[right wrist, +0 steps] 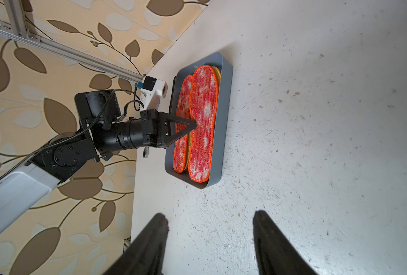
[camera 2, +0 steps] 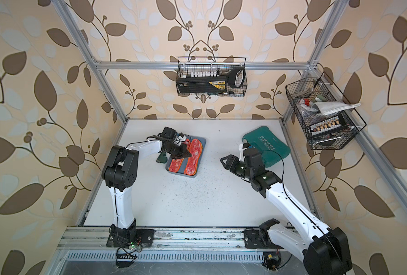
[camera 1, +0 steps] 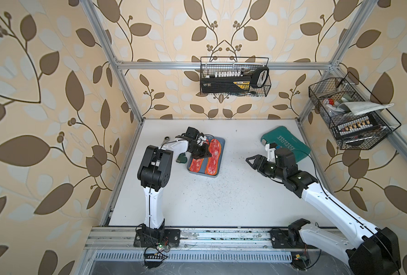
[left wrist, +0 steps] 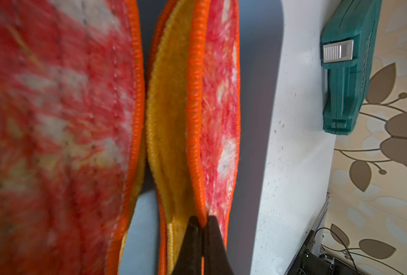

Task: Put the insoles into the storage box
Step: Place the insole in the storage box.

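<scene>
The left gripper (left wrist: 203, 220) pinches the orange stitched edge of a mottled red-white fabric insole (left wrist: 219, 119) lying beside a second insole (right wrist: 182, 123) in the shallow blue-grey plastic storage box (right wrist: 224, 119). The right gripper (right wrist: 209, 219) hangs parted, empty, over the white table (right wrist: 316, 142).

storage box (camera 1: 222, 142): blue-grey tray, sat on surface (camera 1: 221, 202), far left. insoles (camera 1: 213, 156): mottled red-white faces up, orange edging, lay side by side inside it; yellow undersides showed at edges.
</scene>
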